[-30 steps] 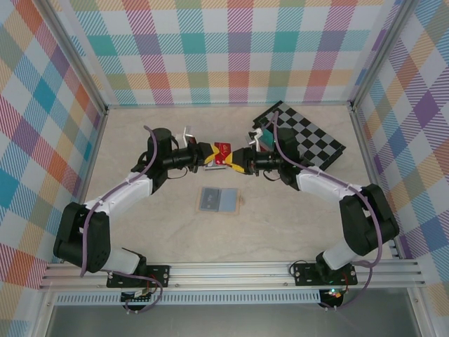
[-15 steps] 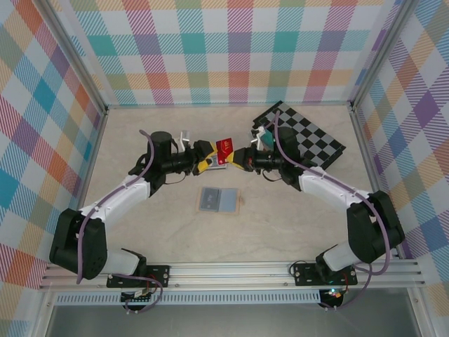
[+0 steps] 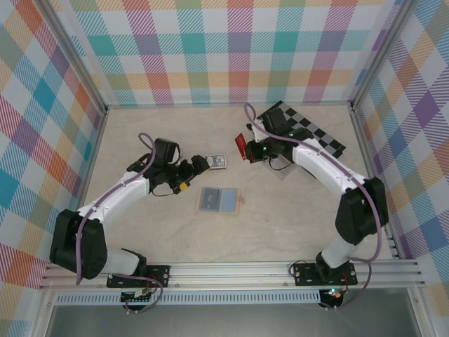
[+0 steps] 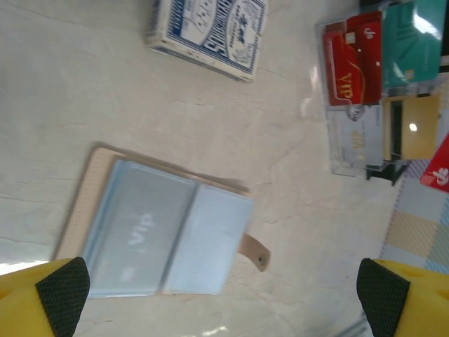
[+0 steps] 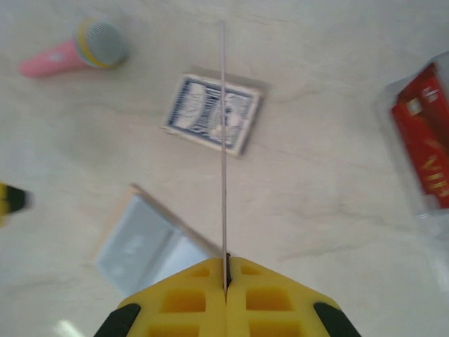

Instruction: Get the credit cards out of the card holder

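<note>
The thin red credit card has changed sides: the left pincer now stands wide apart and backed off, the right pincer clamped on it, upper centre. The open tan folding card holder lies mid-frame, probably still holding one.

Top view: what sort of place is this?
Likely a robot test booth: plaid walls and a metal frame enclose a beige tabletop, left arm and right arm bolted at its near edge.
</note>
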### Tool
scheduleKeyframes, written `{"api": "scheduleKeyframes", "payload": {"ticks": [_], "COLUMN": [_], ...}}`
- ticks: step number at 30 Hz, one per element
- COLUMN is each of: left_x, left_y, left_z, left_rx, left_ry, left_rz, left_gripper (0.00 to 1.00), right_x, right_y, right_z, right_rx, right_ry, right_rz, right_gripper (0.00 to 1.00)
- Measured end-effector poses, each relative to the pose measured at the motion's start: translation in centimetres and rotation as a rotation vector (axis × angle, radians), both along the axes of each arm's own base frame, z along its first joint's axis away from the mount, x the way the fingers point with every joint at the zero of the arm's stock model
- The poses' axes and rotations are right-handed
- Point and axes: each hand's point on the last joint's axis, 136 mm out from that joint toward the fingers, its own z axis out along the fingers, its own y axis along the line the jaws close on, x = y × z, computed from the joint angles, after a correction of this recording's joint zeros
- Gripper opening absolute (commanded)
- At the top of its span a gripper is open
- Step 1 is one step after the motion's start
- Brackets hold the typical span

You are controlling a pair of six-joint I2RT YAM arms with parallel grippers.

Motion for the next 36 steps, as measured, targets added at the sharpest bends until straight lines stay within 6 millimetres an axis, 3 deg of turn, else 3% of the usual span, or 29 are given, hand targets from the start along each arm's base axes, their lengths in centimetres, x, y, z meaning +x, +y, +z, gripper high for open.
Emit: {"api": "scheduleKeyframes", "payload": {"ticks": [7,14,19,25,36], "left_x": [-0.4,-1.1,-1.1,-0.8,-0.8], "left_y": [1.5,2.3,2.6,2.6,2.1], "left_z": [-0.8,-1.5,-1.7,-2.0,-2.8], "left_rx": [0.104,0.162,0.186,0.191,0.176], "left_ry": [0.006,0.025,0.017,0.024,0.054], "left_rz": [-0.003,-0.021,-0.029,-0.031,-0.046], "left_gripper": [1.0,1.0,1.0,1.0,1.0], "right_x": [2.9,4.5,6.3,6.3,7.2], "right_y": [-3.2,-5.5,-5.9,-5.8,-7.0], "right_z": [-4.1,-5.1,-5.8,-7.4,-8.4], "right_rx": [-0.298,-0.423,-0.461,-0.477,-0.499], "right_ry": [0.003,0.012,0.01,0.05,0.075], "right_rz": [0.109,0.206,0.228,0.251,0.222], "right_gripper": [0.0,0.0,0.0,0.0,0.0]}}
